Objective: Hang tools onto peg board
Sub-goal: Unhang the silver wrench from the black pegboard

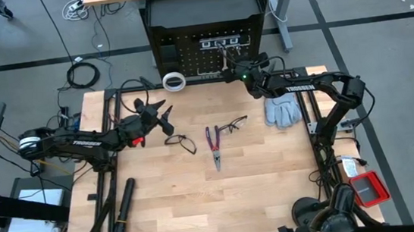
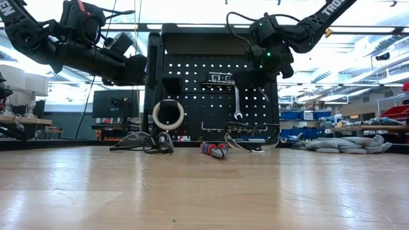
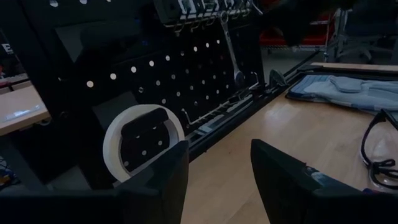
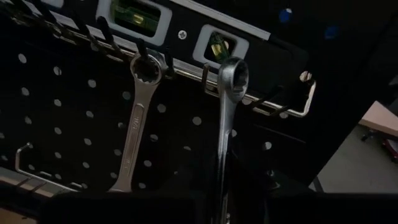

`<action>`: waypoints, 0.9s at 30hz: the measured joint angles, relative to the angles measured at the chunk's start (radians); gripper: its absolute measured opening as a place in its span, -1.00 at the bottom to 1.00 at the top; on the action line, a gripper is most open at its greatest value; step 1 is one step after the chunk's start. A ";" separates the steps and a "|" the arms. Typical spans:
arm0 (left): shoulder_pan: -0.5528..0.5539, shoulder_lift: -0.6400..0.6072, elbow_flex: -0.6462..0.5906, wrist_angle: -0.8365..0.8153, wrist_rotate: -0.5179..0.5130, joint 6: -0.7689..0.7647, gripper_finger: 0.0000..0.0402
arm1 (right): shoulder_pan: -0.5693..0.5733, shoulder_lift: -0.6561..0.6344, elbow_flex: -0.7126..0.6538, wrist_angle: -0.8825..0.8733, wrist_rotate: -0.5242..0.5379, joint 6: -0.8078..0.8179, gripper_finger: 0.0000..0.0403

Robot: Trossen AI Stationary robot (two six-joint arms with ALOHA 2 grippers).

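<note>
Workshop floor and other desks show behind a light wood tabletop (image 1: 259, 179).

Peg board (image 2: 192, 96) stands upright at the far edge, centre. White tape ring (image 2: 168, 115) sits against its lower left face. Black strip with white squares (image 1: 220, 44) is up on a hook rail. One silver wrench (image 4: 134, 124) hangs free from that rail; a second wrench (image 4: 229, 112) has its ring end at the rail beside it, shaft running down into the right tool.

Right tool (image 1: 230, 71) is up at the board face, fingers slightly open at the second wrench's lower shaft as the right wrist view shows it; arm reaches in from the right edge.

Red-and-blue pliers (image 1: 214, 146) lie mid-tabletop, jaws toward the near edge. One pair of black glasses (image 1: 231, 124) lies just right of them, another pair (image 1: 181, 143) just left.

Left tool (image 1: 165, 120) hovers above the tabletop left of the glasses, fingers (image 3: 155, 180) spread, nothing between them, aimed at the tape ring side of the board.

Grey work gloves (image 1: 283, 110) lie near the right edge. Long black cylinder (image 1: 124, 206) lies near the left front.
</note>
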 joint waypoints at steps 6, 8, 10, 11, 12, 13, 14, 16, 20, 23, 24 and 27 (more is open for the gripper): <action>0.000 0.000 0.000 -0.001 0.000 0.000 -0.12 | 0.003 -0.009 -0.001 -0.025 -0.019 0.016 -0.74; 0.000 0.000 0.000 0.002 0.000 0.000 -0.12 | 0.004 -0.010 -0.001 -0.038 -0.019 0.022 -0.74; 0.000 0.000 0.001 -0.001 0.000 0.000 -0.12 | 0.004 -0.011 -0.001 -0.054 -0.026 0.039 -0.74; 0.000 0.000 0.000 -0.001 0.000 0.000 -0.12 | 0.004 -0.011 -0.001 -0.066 -0.028 0.044 -0.74; 0.000 0.000 0.000 0.002 0.000 0.000 -0.12 | 0.003 -0.011 -0.001 -0.078 -0.029 0.045 -0.74; 0.000 0.000 0.001 0.003 0.000 0.000 -0.12 | 0.002 -0.011 -0.001 -0.087 -0.031 0.051 -0.74; 0.000 0.000 0.000 0.001 0.000 0.000 -0.12 | 0.002 -0.011 -0.001 -0.091 -0.033 0.057 -0.74; 0.000 0.000 0.000 0.003 0.000 0.000 -0.12 | 0.000 -0.011 -0.006 -0.085 -0.033 0.058 -0.74; 0.000 0.000 0.000 0.000 0.000 0.000 -0.12 | -0.011 -0.011 -0.013 -0.083 -0.040 0.060 -0.76; 0.000 0.000 0.000 -0.001 0.000 0.000 -0.12 | -0.010 -0.011 -0.013 -0.078 -0.038 0.053 -0.80; 0.000 0.000 0.000 0.000 0.000 0.000 -0.12 | -0.010 -0.011 -0.013 -0.071 -0.036 0.037 -0.81; 0.000 0.000 0.000 0.000 0.000 0.000 -0.12 | -0.009 -0.011 -0.013 -0.062 -0.030 0.025 -0.83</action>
